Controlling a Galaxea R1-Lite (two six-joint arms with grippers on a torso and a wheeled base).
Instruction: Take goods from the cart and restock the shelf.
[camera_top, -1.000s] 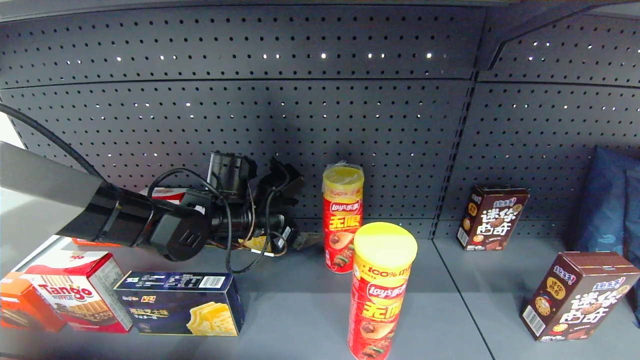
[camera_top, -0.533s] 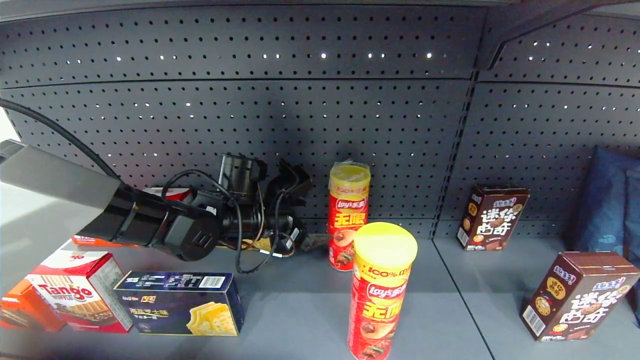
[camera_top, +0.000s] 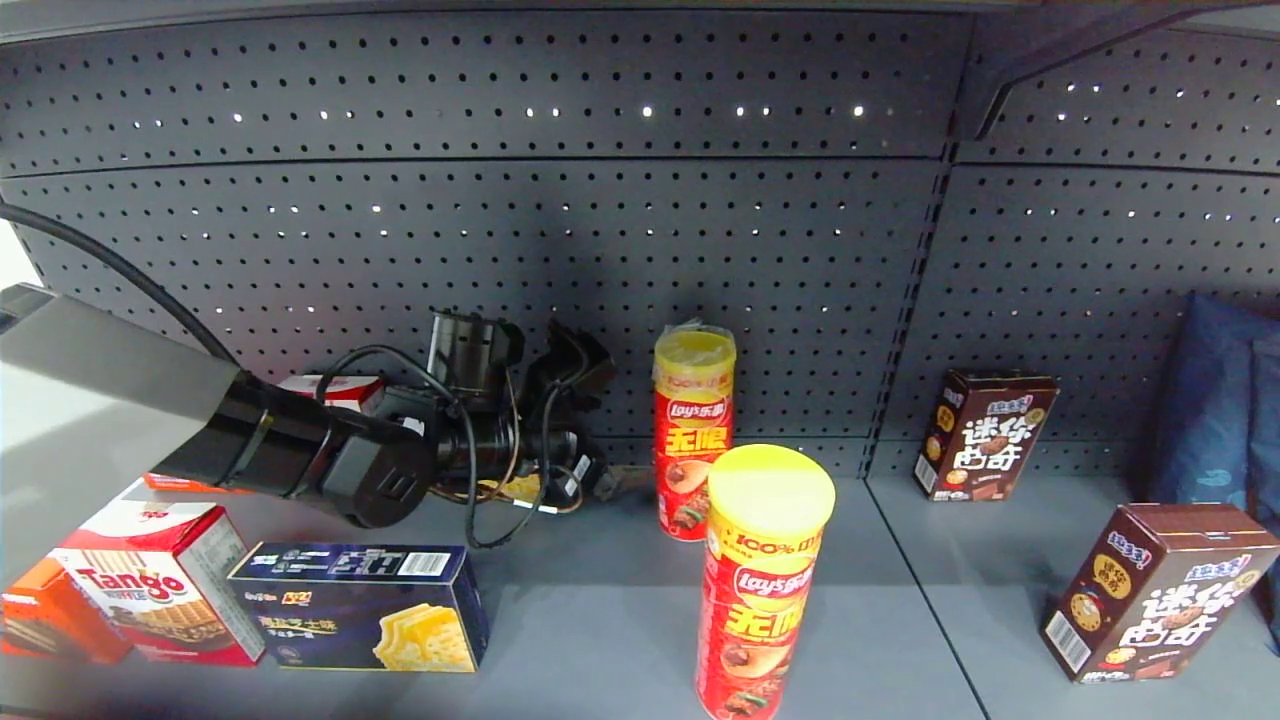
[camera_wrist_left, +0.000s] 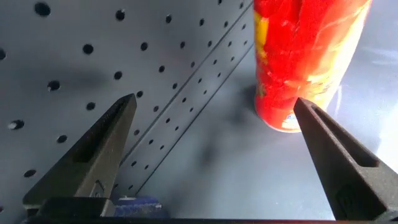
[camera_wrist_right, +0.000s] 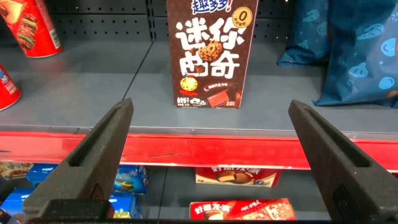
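Observation:
Two red chips cans with yellow lids stand on the grey shelf (camera_top: 600, 620): a rear can (camera_top: 693, 440) by the pegboard and a front can (camera_top: 765, 590). My left gripper (camera_top: 620, 478) lies low on the shelf just left of the rear can, open. In the left wrist view its fingertips (camera_wrist_left: 214, 99) are spread with nothing between them, and the rear can (camera_wrist_left: 305, 56) stands a short way beyond. My right gripper (camera_wrist_right: 210, 104) is open in front of the shelf edge, facing a brown cookie box (camera_wrist_right: 211, 53).
A wafer box (camera_top: 150, 590), a blue cracker box (camera_top: 360, 605) and an orange box (camera_top: 40, 610) line the front left. Brown cookie boxes (camera_top: 1160, 590) (camera_top: 985, 435) and blue bags (camera_top: 1215, 400) stand on the right. A red shelf lip (camera_wrist_right: 186, 146) tops a stocked lower shelf.
My left gripper pushed right toward the rear can, then drew back a little to the left. The rear can stands slightly farther right than a second ago.

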